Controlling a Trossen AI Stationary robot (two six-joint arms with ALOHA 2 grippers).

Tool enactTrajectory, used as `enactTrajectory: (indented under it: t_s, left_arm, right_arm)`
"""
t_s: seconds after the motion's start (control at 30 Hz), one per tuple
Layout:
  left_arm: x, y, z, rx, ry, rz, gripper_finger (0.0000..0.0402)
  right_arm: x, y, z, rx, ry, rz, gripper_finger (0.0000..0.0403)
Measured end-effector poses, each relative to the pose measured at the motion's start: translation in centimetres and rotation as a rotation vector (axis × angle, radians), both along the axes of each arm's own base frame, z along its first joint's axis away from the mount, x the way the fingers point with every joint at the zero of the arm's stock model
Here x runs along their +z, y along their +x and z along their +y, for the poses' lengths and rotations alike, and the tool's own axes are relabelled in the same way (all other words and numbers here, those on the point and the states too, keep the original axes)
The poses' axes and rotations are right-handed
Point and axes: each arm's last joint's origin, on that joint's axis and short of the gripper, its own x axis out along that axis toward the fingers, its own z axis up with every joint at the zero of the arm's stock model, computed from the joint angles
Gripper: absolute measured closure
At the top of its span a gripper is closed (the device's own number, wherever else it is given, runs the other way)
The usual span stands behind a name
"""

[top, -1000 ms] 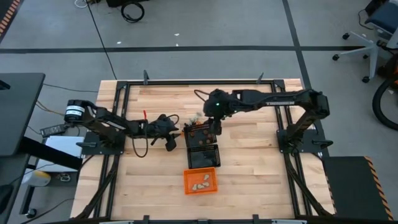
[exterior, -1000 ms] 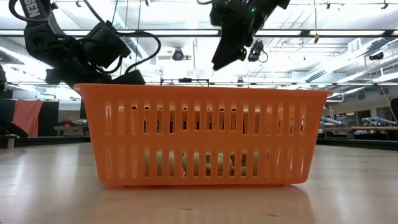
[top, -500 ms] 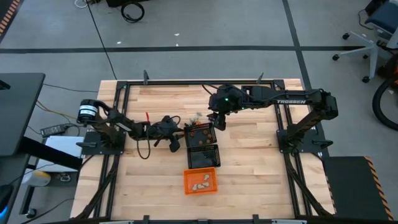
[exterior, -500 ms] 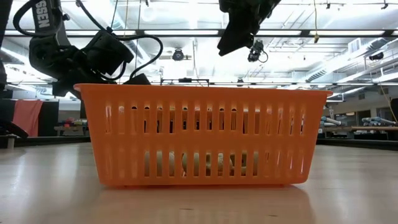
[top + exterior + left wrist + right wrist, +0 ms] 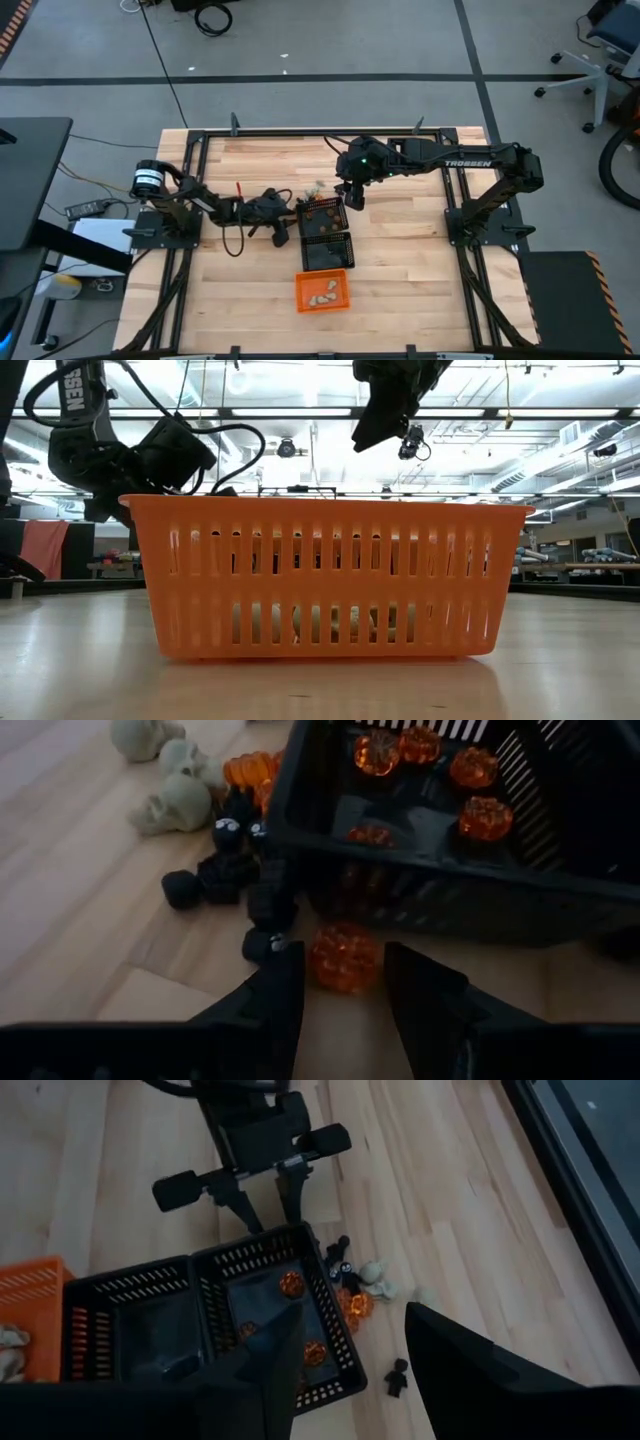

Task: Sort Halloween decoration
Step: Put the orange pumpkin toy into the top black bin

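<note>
Since 1.0 s ago: right arm has pulled back from over the pumpkin basket toward the upper right of the high view and lifted; left arm has crept right toward the basket's left wall. Last 0.5 s: little change in either.

Left hand [image 5: 340, 982]: low at the surface [image 5: 400, 260], fingers spread, with one loose orange pumpkin [image 5: 344, 956] between the tips, not yet pinched. It sits just outside the near wall of the black basket [image 5: 440, 890].

Right hand [image 5: 345, 1342]: fingers spread, nothing between them, hovering above the basket's upper right corner in the high view.

Decorations:
- Orange pumpkins [image 5: 485, 817] already in the black basket [image 5: 321, 218], several.
- Second black basket [image 5: 327, 251] below it; contents not clear.
- Orange basket [image 5: 322, 290], lower centre of the high view, holds cream pieces.
- Unsorted heap outside the basket: cream skulls [image 5: 172, 802], black figures [image 5: 225, 875], a few pumpkins. One black figure [image 5: 398, 1376] lies apart.

Judgement: right arm looks done with a drop and out of the way; left is lined up for the next pumpkin. Close, lift over the wall, release. Risk: black figures close beside the left finger may get nudged. Sorting partly done.
</note>
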Motion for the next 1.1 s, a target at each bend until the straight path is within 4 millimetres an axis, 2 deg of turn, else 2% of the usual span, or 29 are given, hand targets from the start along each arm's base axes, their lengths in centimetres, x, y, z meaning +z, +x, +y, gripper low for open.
enactTrajectory:
  t_s: [0.37,0.8,1.1]
  left_arm:
    - [-0.3,1.9,0.1,0.0,0.006,-0.008,0.0253]
    - [-0.6,1.7,-0.7,-0.023,-0.022,0.041,0.0294]
    - [1.1,0.9,-1.0,-0.096,-0.04,0.066,0.0299]
  right_arm:
    - [0.0,0.0,0.0,-0.01,0.0,-0.001,0.0225]
    - [0.0,0.0,0.0,-0.013,-0.002,-0.001,0.0225]
    - [0.0,0.0,0.0,-0.014,-0.001,-0.002,0.0225]
